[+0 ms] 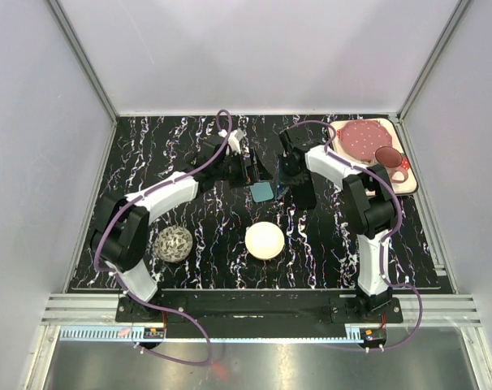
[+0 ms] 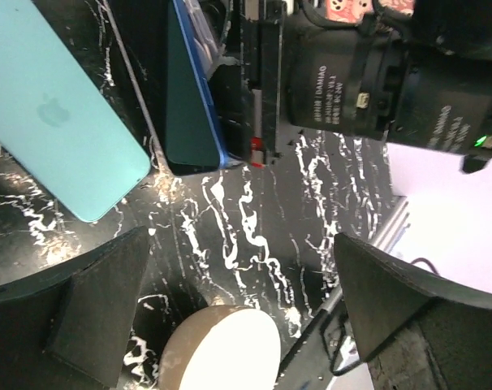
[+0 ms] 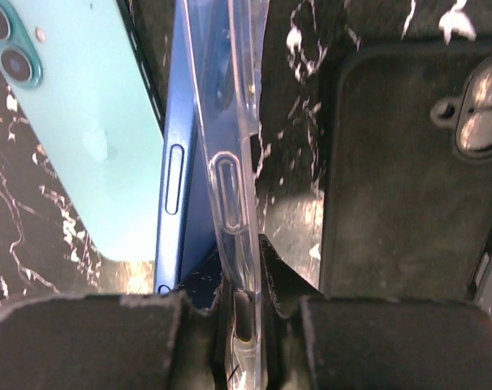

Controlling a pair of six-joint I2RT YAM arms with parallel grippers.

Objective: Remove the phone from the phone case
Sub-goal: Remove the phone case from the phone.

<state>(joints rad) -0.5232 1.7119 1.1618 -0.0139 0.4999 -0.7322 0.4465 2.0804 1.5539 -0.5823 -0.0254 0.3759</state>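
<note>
Two white-and-black robot arms, left point(image 1: 161, 195) and right point(image 1: 368, 211), meet over the middle of a black white-veined marble-pattern table point(image 1: 311, 244), well apart from a pink tray point(image 1: 407, 185) at its far right corner. Lying flat near the meeting point are a black matte phone cover point(image 3: 400, 179) and a teal glossy smartphone point(image 3: 92, 138), back up. Between them a dark-blue slim smartphone point(image 3: 174, 195) stands on edge, its near end parted from a transparent soft plastic phone case point(image 3: 226, 122); whether the far end is seated cannot be told. The right gripper point(image 3: 242, 313) is clamped on the case's thin rim. The left gripper point(image 2: 239, 244) hangs nearby with its fingers wide apart, holding nothing, a cream dome point(image 2: 222, 349) below it. Likely hazards: the slick rim slipping from the pinch, or the unsupported blue phone toppling onto the teal one as the case springs free.
</note>
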